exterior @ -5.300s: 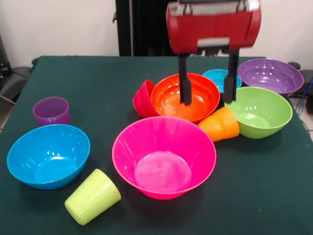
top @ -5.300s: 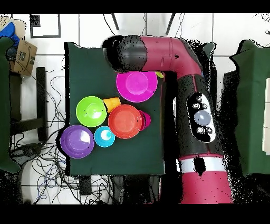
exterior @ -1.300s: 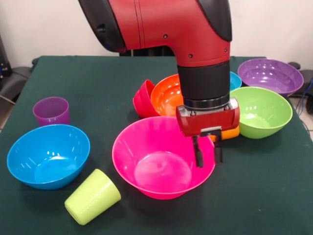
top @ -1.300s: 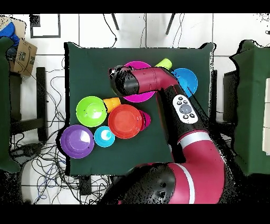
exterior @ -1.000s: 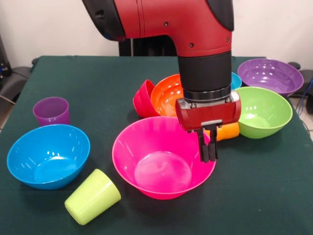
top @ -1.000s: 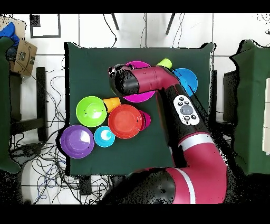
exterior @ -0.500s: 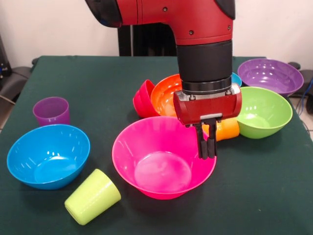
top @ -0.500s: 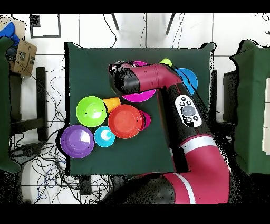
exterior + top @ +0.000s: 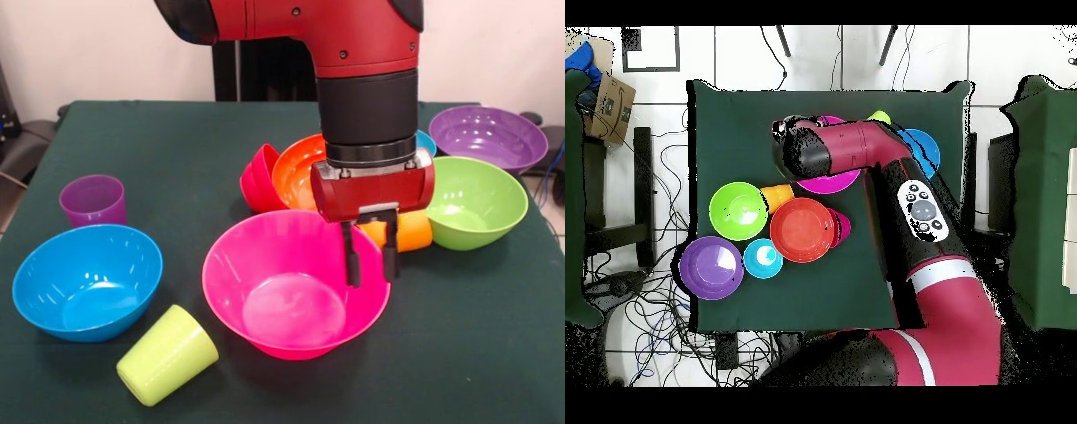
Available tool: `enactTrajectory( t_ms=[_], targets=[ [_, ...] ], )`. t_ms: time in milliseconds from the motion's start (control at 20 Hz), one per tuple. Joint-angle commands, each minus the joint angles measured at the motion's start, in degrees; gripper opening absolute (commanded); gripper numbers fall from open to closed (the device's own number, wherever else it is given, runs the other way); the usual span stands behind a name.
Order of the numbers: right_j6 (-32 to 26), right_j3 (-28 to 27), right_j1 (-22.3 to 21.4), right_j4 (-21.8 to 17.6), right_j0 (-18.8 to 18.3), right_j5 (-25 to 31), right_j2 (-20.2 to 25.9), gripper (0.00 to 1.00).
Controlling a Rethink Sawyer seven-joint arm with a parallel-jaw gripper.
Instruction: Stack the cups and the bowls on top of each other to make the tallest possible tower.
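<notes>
From the left stand the purple cup (image 9: pixel 93 200), the blue bowl (image 9: pixel 86 280) and the lime cup (image 9: pixel 167 354) tipped on its side, then the pink bowl (image 9: pixel 291 283), over whose right rim my gripper (image 9: pixel 370 253) hangs with its fingers parted, empty, the orange cup (image 9: pixel 402 231) just behind.

You see a dark green tabletop (image 9: pixel 159 150) carrying a pink bowl (image 9: pixel 282 291), an orange bowl (image 9: pixel 300 172), a red bowl (image 9: pixel 258 179), a blue bowl (image 9: pixel 84 278), a lime green bowl (image 9: pixel 472 201) and a purple bowl (image 9: pixel 487 134). The cups: lime green (image 9: pixel 168 355), orange (image 9: pixel 408 233), translucent purple (image 9: pixel 93 200). Your tool (image 9: pixel 369 256) is black beneath a red housing.
</notes>
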Motion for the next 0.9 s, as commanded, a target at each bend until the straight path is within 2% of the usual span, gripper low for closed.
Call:
enactTrajectory(
  t_ms=[50, 500, 900],
  targets=[
    [0.6, 2.3, 1.4, -2.6, 1.6, 1.7, -3.2, 1.00],
    [1.2, 3.3, 1.5, -2.4, 1.6, 1.0, -3.3, 1.00],
    [7.7, 4.8, 1.8, -3.2, 4.9, -3.8, -8.9, 1.00]
  ],
)
